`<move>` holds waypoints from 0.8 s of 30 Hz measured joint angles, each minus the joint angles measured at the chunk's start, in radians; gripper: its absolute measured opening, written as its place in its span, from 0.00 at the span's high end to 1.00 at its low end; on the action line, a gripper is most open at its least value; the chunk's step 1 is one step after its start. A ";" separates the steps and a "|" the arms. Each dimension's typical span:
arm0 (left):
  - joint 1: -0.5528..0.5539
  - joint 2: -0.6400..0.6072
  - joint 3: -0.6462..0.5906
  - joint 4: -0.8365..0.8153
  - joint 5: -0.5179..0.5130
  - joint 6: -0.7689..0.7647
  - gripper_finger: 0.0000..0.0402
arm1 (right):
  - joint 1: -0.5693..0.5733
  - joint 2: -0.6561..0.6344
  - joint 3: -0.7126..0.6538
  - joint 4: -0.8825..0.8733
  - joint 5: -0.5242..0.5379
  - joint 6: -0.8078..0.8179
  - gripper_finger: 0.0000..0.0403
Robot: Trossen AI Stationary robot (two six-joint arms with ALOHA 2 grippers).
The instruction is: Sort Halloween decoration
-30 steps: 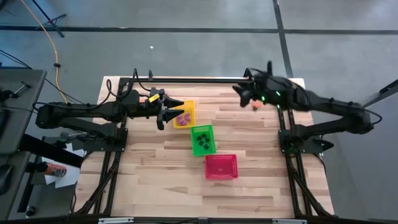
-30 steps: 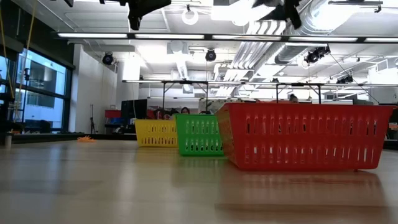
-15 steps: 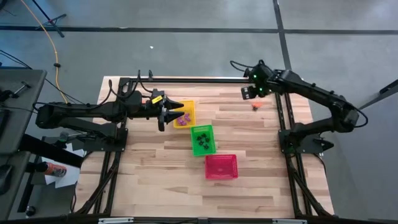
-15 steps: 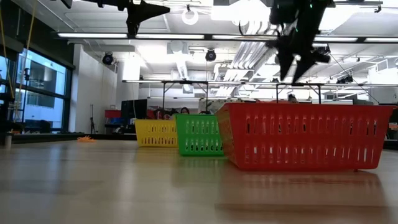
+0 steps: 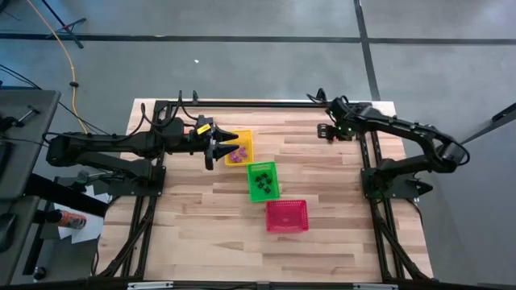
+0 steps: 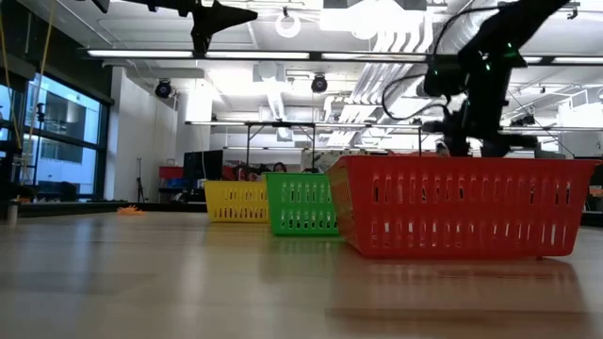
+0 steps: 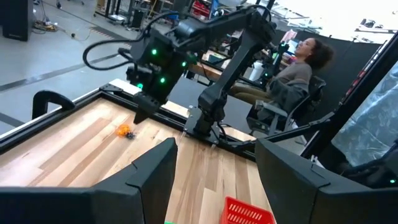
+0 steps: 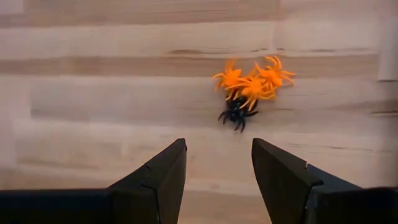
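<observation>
Spiders are what remains loose: a small cluster of orange spiders [image 8: 254, 79] with one black spider [image 8: 235, 114] touching them lies on the bare wooden table [image 5: 322, 177] near its far right corner, and the right gripper [image 8: 217, 163] hangs over them with its fingers apart and nothing between them. To pick cleanly, it should probably centre on one spider at the cluster's edge before closing, since they lie tangled. The left gripper [image 5: 228, 143] waits open and empty over the yellow basket [image 5: 246, 138], which already holds purple trinkets [image 5: 238, 152].

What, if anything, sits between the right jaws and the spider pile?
Nothing visible. The right gripper is open, with only bare table between it and the orange spiders and the black spider touching them.
</observation>
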 joint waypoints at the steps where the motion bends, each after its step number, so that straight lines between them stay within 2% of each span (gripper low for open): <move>1: 0.000 0.000 0.000 0.000 0.000 0.000 0.48 | -0.005 0.000 -0.023 0.026 -0.001 0.015 0.56; 11: 0.000 0.000 0.000 0.000 0.000 0.000 0.48 | -0.053 0.002 -0.181 0.213 -0.001 0.135 0.56; 24: 0.000 0.000 0.000 -0.002 0.000 0.001 0.48 | -0.080 0.004 -0.193 0.270 0.006 0.159 0.56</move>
